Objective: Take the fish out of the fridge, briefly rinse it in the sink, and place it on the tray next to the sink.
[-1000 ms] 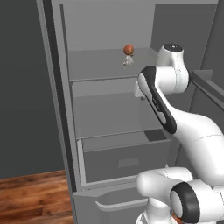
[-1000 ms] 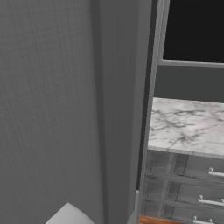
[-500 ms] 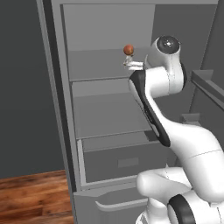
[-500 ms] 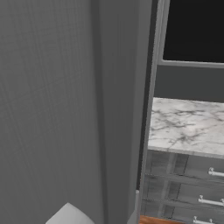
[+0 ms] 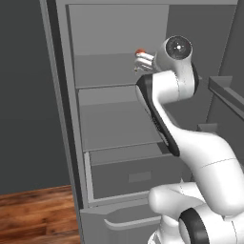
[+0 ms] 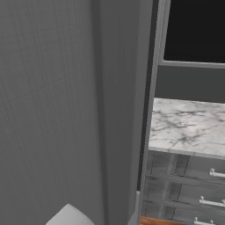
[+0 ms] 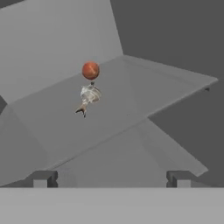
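Small silvery fish [image 7: 89, 97] lying on upper shelf of open grey fridge [image 5: 109, 119]

In the left base view the arm [image 5: 167, 95] covers most of the fish [image 5: 141, 61] and part of the ball [image 5: 139, 52]. The pincer [image 7: 111, 178] shows as two tips cut by the hand view's bottom edge. The fridge [image 5: 114, 119] runs past the top edge. The counter [image 6: 189, 125] is cut at the right.

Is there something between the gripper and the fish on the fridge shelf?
Nothing visible stands between them. In the hand view the gripper is open, with bare shelf up to the fish. The orange-red ball lies just beyond the fish, close to it, not in the path.
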